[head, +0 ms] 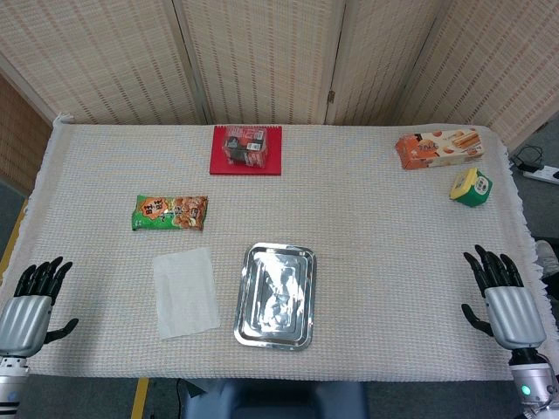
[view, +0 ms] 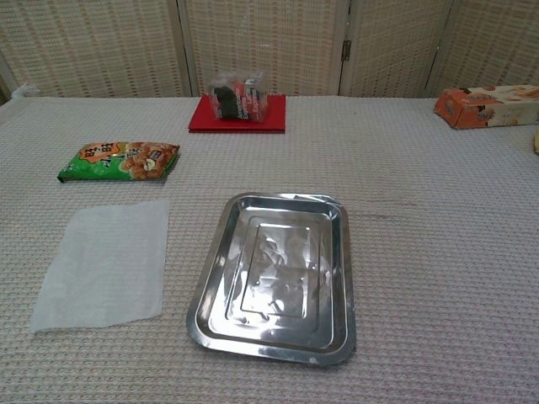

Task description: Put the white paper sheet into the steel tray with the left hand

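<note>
White paper sheet [head: 185, 292] lies flat on the cloth-covered surface [head: 384, 227], just left of the steel tray [head: 276, 295] and apart from it. Nothing lies in the tray. The left robot hand [head: 33, 301] hovers above the surface's near left edge, fingers spread, holding nothing, well apart from the sheet. The right robot hand [head: 504, 301] hovers above the near right edge, likewise spread and empty. Behind the sheet lies a green snack packet [head: 170, 212]; farther back, a red mat [head: 247, 150] carries a wrapped package [view: 238, 97].
</note>
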### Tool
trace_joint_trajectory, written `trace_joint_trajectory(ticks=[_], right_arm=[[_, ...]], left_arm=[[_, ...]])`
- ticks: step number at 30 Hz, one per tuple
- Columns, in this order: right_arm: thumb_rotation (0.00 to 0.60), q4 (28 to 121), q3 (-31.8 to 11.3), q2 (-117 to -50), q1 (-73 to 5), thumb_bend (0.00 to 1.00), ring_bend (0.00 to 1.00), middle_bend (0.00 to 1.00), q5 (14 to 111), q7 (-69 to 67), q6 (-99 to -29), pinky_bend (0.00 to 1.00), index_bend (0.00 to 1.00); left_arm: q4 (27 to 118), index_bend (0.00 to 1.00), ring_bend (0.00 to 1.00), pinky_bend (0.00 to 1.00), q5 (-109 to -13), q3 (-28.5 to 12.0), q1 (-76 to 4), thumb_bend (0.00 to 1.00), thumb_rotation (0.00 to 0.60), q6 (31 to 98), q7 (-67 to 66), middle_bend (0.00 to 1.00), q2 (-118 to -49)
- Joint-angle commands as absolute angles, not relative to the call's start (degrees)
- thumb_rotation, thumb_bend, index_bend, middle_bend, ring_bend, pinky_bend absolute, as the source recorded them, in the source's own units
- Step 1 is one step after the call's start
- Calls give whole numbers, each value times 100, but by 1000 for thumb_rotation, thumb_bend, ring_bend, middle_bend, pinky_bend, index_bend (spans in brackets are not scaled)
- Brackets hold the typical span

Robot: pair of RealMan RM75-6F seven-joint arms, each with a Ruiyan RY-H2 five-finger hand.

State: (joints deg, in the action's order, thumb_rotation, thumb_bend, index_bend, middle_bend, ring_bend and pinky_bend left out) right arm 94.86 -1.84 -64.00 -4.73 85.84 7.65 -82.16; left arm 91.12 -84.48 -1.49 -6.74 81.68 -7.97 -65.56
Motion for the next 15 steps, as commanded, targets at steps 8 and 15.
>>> trace_joint_trajectory(ticks=[8,15], right_arm=[[600,9504,-153,-6308,-463,365,0,0,8708,544,-8269,0,0],[600,9587,-136,-6238,-345,365,0,0,8914,459,-8582,0,0]], left_arm=[[9069,0,6,7,-8725,-13,-733,235,600,8132,-950,26,-6767],[8795,84,196,290,-9513,279,-818,234,600,8259,-581,215,-7032]])
